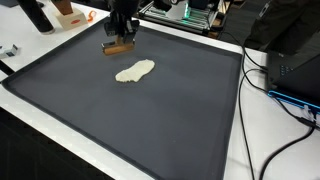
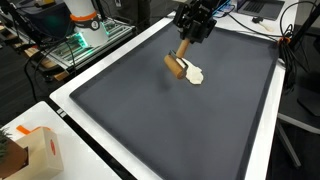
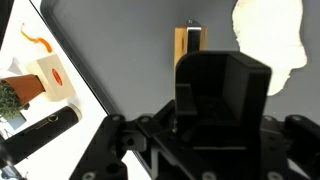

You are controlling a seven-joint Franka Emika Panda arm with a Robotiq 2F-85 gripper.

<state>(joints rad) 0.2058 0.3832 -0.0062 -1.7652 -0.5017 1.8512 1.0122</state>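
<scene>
Dark mat (image 2: 130, 110) spread wide, and over its far end the gripper (image 2: 189, 38) was clamped tight on the handle of a wooden tool (image 2: 180, 63), so the head hung tilted, low beside the pale dough (image 2: 195, 75).

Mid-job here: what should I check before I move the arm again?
1. Gripper shut on the wooden tool: ok.
2. Tool's lower end close beside the pale blob: ok.
3. Tool touching the blob: cannot tell.
4. Blob lies well inside the dark mat: ok.
5. Cables lie off the mat's edge: ok.
</scene>
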